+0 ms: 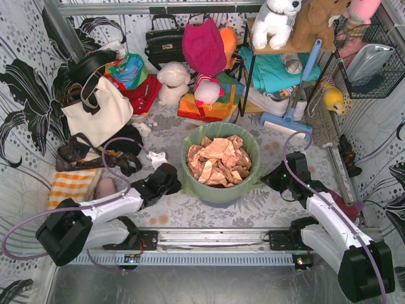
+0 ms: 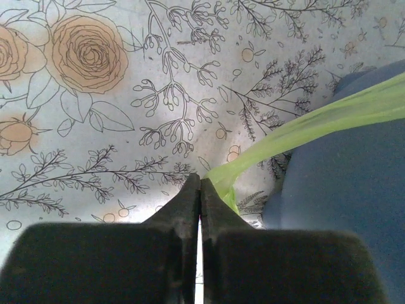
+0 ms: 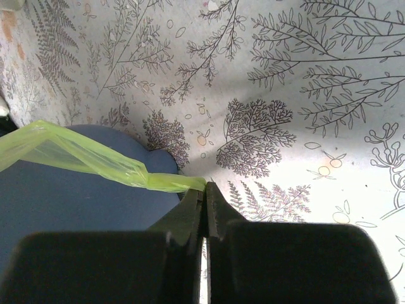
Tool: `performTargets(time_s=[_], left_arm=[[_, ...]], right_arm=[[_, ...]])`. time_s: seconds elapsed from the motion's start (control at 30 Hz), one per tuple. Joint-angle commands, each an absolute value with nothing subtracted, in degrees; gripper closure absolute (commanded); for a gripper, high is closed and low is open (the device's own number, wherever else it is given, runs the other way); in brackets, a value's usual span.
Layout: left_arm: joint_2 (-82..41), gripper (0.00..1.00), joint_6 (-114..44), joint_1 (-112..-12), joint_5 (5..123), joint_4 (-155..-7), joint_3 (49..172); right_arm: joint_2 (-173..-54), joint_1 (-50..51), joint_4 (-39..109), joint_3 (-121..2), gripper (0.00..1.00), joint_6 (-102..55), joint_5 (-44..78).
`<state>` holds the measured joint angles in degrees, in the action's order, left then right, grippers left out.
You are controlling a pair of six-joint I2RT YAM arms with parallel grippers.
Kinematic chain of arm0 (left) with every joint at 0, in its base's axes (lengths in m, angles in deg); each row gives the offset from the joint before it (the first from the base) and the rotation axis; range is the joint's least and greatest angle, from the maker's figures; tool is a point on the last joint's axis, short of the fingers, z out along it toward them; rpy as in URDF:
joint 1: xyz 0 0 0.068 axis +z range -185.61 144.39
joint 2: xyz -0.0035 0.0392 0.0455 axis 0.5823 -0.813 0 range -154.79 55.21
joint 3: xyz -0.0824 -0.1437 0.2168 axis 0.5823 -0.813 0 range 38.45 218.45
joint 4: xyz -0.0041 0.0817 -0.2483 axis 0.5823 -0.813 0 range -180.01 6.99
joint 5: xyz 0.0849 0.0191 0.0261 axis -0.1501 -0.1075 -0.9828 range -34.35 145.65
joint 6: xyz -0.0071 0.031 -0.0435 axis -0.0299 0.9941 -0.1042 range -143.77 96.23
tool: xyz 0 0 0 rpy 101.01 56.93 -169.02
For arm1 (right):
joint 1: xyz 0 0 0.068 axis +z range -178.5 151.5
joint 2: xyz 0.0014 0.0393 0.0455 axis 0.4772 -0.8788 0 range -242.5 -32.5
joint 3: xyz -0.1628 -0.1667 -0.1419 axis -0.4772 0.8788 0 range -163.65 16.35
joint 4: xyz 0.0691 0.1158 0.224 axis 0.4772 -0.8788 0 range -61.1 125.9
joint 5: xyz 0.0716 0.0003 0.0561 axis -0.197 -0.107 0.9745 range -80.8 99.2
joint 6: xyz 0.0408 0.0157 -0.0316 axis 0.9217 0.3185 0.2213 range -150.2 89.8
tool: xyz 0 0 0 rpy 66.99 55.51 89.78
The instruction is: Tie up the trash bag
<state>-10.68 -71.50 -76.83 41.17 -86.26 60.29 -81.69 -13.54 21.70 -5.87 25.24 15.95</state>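
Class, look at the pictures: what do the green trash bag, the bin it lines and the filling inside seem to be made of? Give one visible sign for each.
Trash bag: thin, glossy plastic film; light passes through it and it twists into a strip.
Bin: probably moulded plastic, matt blue-grey, with a smooth, even wall.
Filling: likely paper, tan, with sharp crumpled creases.
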Motion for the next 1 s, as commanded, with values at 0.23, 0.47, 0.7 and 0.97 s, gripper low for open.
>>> performTargets(time_s=[0.23,0.47,0.7,0.97], left_arm=[[-4.0,0.85,-74.4,-76.6,34.4,-93.7,60.0],[-1.5,0.59,-70.0,-76.6,40.1,-86.9,58.3],[-4.0,0.38,-68.3,-76.7,44.7,-82.7,57.8],[-6.5,0.31,-70.0,-76.7,52.1,-78.8,57.1]], right_arm=[[-81.0,-13.7,19.9,-7.3,1.0,25.6,14.3],[-80.9,-13.7,20.1,-7.3,1.0,26.0,14.3],[-81.1,-13.7,20.0,-7.3,1.0,26.2,14.7],[-81.1,-13.7,20.1,-7.3,1.0,26.2,14.5]])
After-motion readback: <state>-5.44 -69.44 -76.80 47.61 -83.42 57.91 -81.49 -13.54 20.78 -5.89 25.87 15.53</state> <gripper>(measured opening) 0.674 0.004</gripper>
